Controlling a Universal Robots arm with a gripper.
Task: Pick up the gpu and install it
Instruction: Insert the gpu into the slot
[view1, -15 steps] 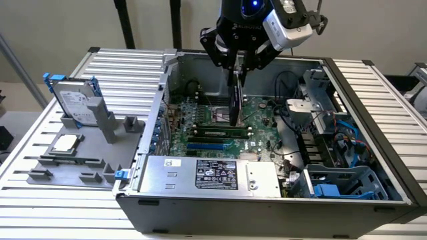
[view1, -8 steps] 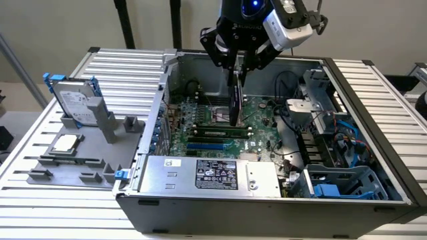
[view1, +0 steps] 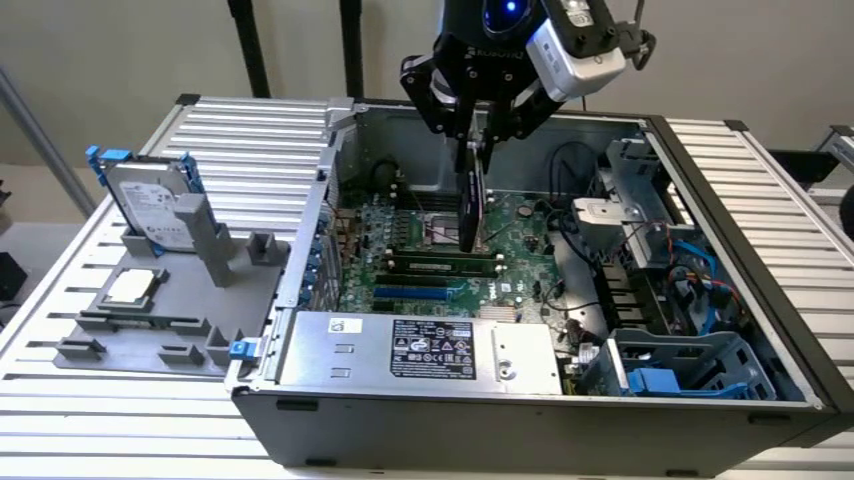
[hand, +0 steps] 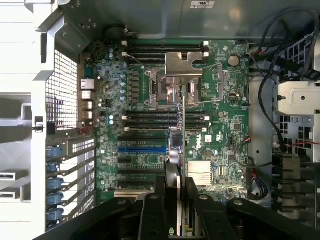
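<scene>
Your jaws are clamped on the top edge of the gpu (view1: 470, 205) (hand: 175, 170), one on each face of the card. The gpu hangs on edge, close to upright, inside the open case (view1: 400, 420). Its lower end is over the middle of the motherboard (view1: 521, 235) (hand: 220, 125). You cannot tell from either view whether it touches the board.

In the wrist view you look down the card's thin edge. It runs from the jaws toward the CPU socket (hand: 182, 82), and the blue slot (hand: 142, 149) lies just beside it. The power supply (view1: 427, 350) sits along the case's near wall in the exterior view.

On the desk (view1: 240, 130), at the exterior view's left and well apart from the case, the hard drive (view1: 147, 205) stands in its grey holder (view1: 147, 320).
</scene>
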